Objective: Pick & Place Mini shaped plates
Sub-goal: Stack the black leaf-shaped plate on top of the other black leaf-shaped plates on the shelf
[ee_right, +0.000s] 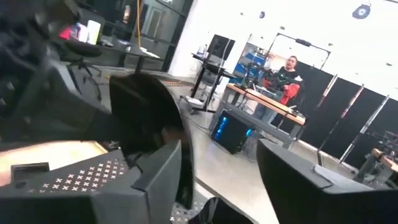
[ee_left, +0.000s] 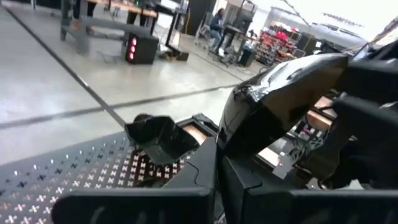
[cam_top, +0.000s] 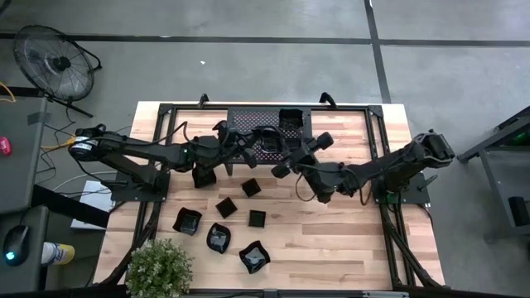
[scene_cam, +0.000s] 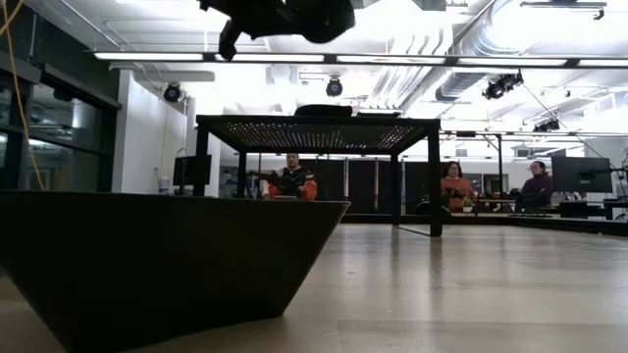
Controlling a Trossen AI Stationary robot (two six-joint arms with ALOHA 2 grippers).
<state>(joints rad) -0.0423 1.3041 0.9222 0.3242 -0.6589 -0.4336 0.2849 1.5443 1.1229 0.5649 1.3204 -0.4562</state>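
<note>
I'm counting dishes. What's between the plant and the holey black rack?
Seen from above, a few small black dishes sit on the wooden table between the plant and the rack.

No readable text, label, brand, number or sign anywhere: not on the plates, the rack, the table, the arms, or the room's distant shelves and screens.
</note>
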